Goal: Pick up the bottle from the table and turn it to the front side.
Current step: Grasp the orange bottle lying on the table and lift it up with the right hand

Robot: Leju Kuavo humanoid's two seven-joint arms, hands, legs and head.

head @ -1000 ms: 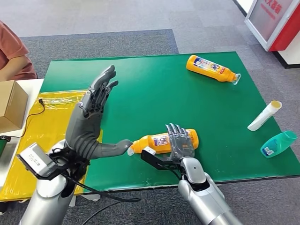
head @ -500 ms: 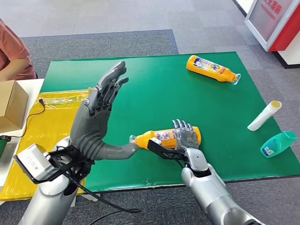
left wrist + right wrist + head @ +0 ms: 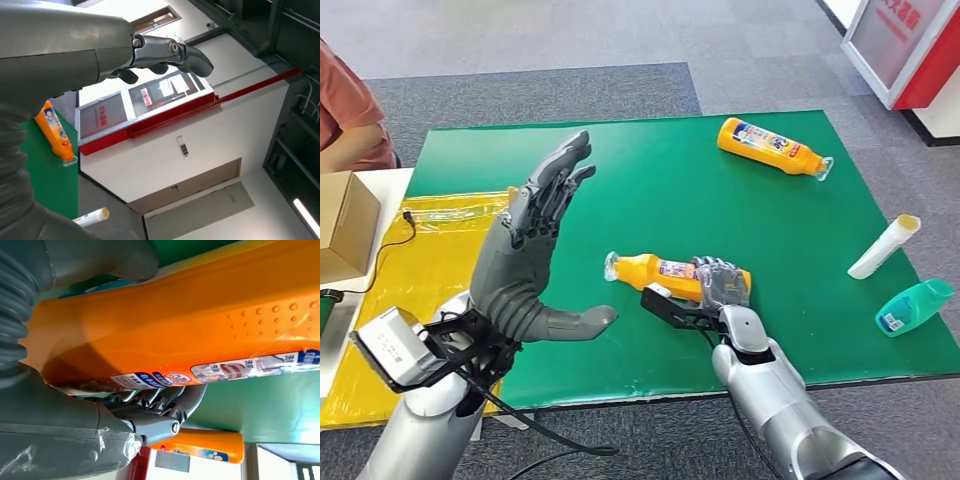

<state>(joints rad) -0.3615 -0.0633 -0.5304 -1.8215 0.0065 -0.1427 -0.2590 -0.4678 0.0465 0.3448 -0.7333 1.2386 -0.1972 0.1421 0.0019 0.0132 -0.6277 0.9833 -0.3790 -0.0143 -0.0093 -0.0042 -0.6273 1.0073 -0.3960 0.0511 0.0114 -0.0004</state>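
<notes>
Near the desk's front edge, a little toward six o'clock from the middle of the green mat (image 3: 644, 200), the right robot hand (image 3: 720, 285) has its fingers wrapped around the thick base end of the orange bottle (image 3: 660, 272); the bottle lies roughly level, its clear cap pointing toward nine o'clock and its printed label partly showing. From the right wrist view the orange bottle (image 3: 181, 325) sits pressed between the thick grey thumb on one side and the dark fingers (image 3: 166, 405) curled under the label edge on the other, so the grasp is closed on it. At about eight o'clock from the bottle, the left robot hand (image 3: 535, 235) is raised above the mat, spread wide with fingers extended toward twelve o'clock and thumb stretched toward the bottle's cap, holding nothing and apart from it. A second orange bottle (image 3: 771, 146) lies on its side toward one o'clock on the mat, well apart from the held one. At three o'clock, by the mat's edge, lie a white tube (image 3: 884, 246) with a yellow end and, just beside it toward the front, a teal bottle (image 3: 915, 306). At nine o'clock sits a cardboard box (image 3: 344, 225) beside a yellow sheet (image 3: 426, 250), with a person's sleeve (image 3: 346, 115) beyond it at ten o'clock.
</notes>
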